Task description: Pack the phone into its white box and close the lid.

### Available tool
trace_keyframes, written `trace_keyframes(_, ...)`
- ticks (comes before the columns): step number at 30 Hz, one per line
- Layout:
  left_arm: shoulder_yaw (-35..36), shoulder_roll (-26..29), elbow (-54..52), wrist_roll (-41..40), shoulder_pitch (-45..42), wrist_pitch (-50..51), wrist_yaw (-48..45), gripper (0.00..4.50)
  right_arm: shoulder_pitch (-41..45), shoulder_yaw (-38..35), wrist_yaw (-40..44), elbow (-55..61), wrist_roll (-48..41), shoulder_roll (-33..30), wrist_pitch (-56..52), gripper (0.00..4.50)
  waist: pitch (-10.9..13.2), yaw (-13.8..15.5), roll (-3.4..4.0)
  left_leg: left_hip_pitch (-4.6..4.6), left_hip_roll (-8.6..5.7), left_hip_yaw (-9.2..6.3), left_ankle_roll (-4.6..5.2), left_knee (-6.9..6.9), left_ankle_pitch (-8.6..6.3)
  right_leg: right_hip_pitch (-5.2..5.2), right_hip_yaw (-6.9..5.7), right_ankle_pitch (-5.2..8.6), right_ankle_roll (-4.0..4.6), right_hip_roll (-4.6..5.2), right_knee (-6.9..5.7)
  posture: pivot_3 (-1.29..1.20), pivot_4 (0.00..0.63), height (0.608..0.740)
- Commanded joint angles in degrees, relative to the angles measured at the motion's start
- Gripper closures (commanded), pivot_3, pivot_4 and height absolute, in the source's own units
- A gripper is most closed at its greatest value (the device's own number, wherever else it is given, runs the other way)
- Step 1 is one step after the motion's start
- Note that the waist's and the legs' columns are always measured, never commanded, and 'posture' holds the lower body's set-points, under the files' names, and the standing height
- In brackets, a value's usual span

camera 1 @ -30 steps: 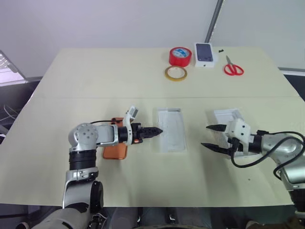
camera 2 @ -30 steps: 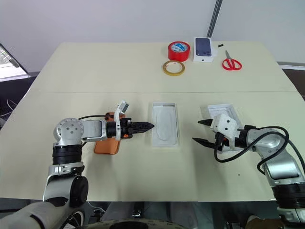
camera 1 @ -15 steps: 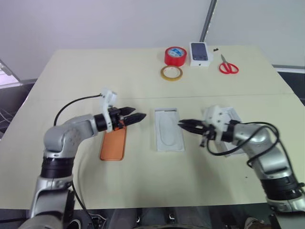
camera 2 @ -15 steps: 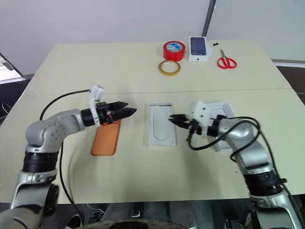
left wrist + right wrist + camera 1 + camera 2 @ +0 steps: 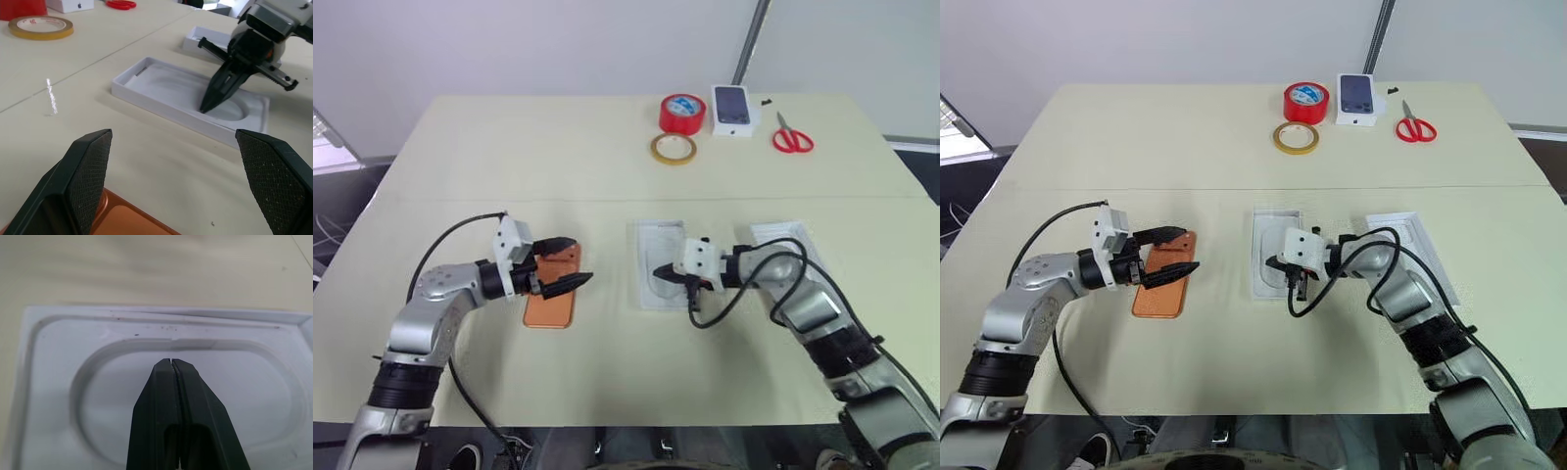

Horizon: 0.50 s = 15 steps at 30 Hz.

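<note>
Right wrist view shows the right end effector (image 5: 172,363) with its two black fingers pressed together, gripping nothing, the tip down inside the white box (image 5: 658,264) over the oval hollow moulded in its floor. Apart from that tip, the box has nothing in it; a few dark specks lie along one inner wall. Just to the box's right on the bench (image 5: 509,157) lies a second shallow white tray (image 5: 781,237), partly under the right arm; whether anything lies in it cannot be told.

Left of the box, the left end effector (image 5: 566,262) has its fingers spread wide, holding nothing, poised over the phone's upper end. The phone (image 5: 551,301) lies flat on the bench, copper-orange back up, beside the box and apart from it.

At the far edge stand a red tape roll (image 5: 682,115) with a blue-and-white label too small to read, a yellowish tape ring (image 5: 674,149), a small white box (image 5: 732,106) with a dark phone pictured on top, and red-handled scissors (image 5: 792,137).
</note>
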State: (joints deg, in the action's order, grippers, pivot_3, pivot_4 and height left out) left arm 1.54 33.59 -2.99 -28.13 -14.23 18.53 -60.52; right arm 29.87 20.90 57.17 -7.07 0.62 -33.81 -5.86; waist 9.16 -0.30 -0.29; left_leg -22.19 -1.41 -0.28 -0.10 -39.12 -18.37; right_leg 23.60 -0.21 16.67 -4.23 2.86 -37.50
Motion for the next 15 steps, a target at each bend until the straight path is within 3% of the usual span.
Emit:
trace_keyframes(1, 0.74, 0.16, -2.04, 0.43, 0.70, -1.08, 0.87, 0.25, 2.18, 1.50, -2.18, -8.40, 5.09, 0.76, 5.07, 4.46, 0.00, -0.38, 0.00, 0.03, 0.00, -0.01, 0.01, -0.01, 0.00, -0.04, -0.01, 0.00, 0.00, 0.00, -0.02, 0.00, 0.150, 0.740)
trace_keyframes(8, 2.39, 0.82, -2.90, -1.76, 1.66, 3.17, 2.28, 0.25, 2.79, -0.90, -0.12, -8.09, 1.46, 2.43, 5.96, 4.46, 0.00, -0.44, 0.00, 0.36, 0.00, -0.01, 0.06, 0.01, -0.03, -0.31, -0.01, 0.00, 0.00, 0.00, -0.04, 0.00, 0.150, 0.740)
trace_keyframes(13, 5.44, 1.59, -1.53, -6.82, -0.35, 13.02, 4.54, 0.25, 3.78, -4.69, -0.09, -4.14, -3.43, 4.63, 0.61, 4.46, 0.00, -0.51, 0.00, 0.33, 0.01, -0.02, 0.07, 0.02, -0.03, -0.28, -0.01, 0.00, 0.00, 0.00, -0.06, 0.00, 0.150, 0.740)
trace_keyframes(15, 7.13, 2.07, -0.25, -8.86, -1.65, 16.65, 5.25, 0.25, 5.20, -4.35, -2.49, -6.20, -0.42, 4.65, 2.21, 4.46, 0.01, -0.62, 0.00, 0.30, 0.00, -0.01, 0.07, 0.02, -0.03, -0.21, -0.01, 0.00, 0.00, 0.00, -0.14, 0.00, 0.150, 0.740)
